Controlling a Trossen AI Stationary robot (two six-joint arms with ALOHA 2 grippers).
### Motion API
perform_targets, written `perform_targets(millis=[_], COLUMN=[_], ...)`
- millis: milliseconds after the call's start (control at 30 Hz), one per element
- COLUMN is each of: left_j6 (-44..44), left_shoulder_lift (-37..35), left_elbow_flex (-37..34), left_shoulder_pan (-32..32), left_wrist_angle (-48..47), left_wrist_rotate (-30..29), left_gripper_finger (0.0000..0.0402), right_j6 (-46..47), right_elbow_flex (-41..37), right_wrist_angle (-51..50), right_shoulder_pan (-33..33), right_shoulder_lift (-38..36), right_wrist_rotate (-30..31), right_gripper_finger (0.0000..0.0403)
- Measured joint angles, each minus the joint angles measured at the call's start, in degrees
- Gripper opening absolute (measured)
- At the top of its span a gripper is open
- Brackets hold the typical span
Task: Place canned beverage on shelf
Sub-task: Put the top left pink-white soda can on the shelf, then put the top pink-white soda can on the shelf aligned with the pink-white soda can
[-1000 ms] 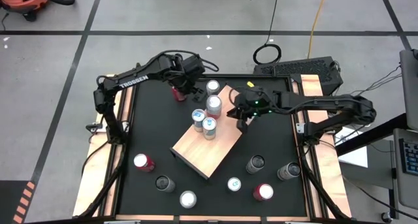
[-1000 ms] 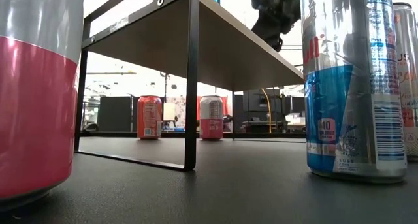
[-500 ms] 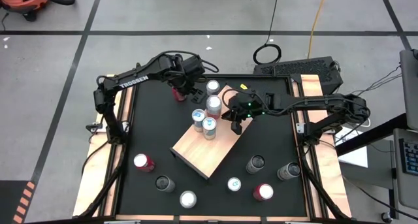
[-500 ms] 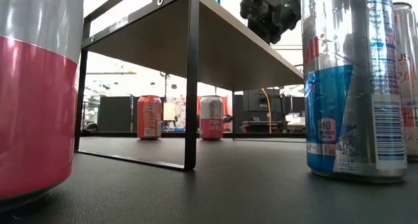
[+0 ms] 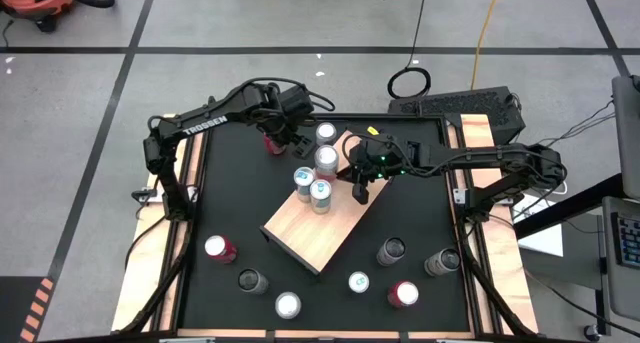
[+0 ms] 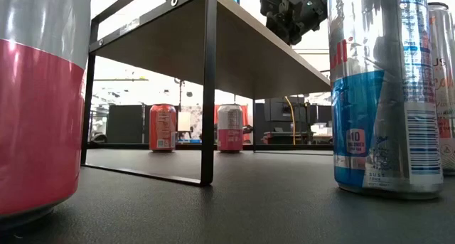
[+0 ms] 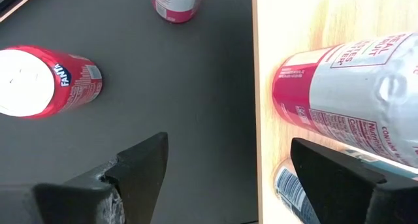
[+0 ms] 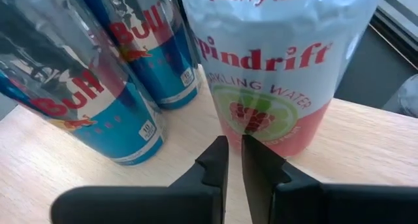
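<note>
While clenched on nothing above the shelf [image 5: 318, 223], just beside the Spindrift can [image 5: 327, 161], keep the right gripper [image 5: 360, 190] clear of that can and of the two Red Bulls [image 5: 312, 186] standing with it at the shelf's end nearest both arms.

Judged step: fetching the next can with the left gripper [image 7: 228, 149], spread wide and empty just off that same end of the shelf. Centre it over the Fanta can [image 7: 49, 80], upright on the tabletop [image 5: 230, 213] close beside the shelf, now lying off to one side rather than between the fingers. Lower until straddling the can's middle, close squarely, lift straight. Carry to the bare half of the shelf and set down upright, apart from the three already there. Avoid brushing the shelf's edge or the Spindrift can on the way; tall, slim cans, likely to tip at a nudge.

Around the shelf: matte black tabletop, with loose cans [image 5: 288, 304] scattered beyond the shelf's bare end. Beyond the table: grey tiled floor with dark lines, a yellow cable [image 5: 487, 28], dark cabinets seen under the shelf.
</note>
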Motion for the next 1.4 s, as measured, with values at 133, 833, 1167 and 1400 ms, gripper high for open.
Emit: perform_targets(millis=[133,833,1167,1400], left_j6=[0.1,4.0,8.8,18.1], left_shoulder_lift=[0.0,0.0,-0.9,-1.3], left_elbow_flex=[0.0,0.0,0.1,0.1], left_shoulder_pan=[0.0,0.9,3.6,6.6], left_wrist_angle=[0.1,0.1,1.3,5.6], left_wrist_rotate=[0.0,0.0,-0.3,-1.2], left_gripper_finger=[0.0325,0.0325,0.0325,0.0325], right_j6=[0.0,0.4,4.6,16.3], right_elbow_flex=[0.0,0.0,0.0,0.0], right_wrist_angle=[0.1,0.6,-5.4,-10.8], right_shoulder_pan=[-0.1,0.0,0.0,0.0], right_shoulder_lift=[0.0,0.0,-7.7,-13.7], right_wrist_rotate=[1.3,1.0,1.2,5.9], right_gripper_finger=[0.0022,0.0022,0.0022,0.0022])
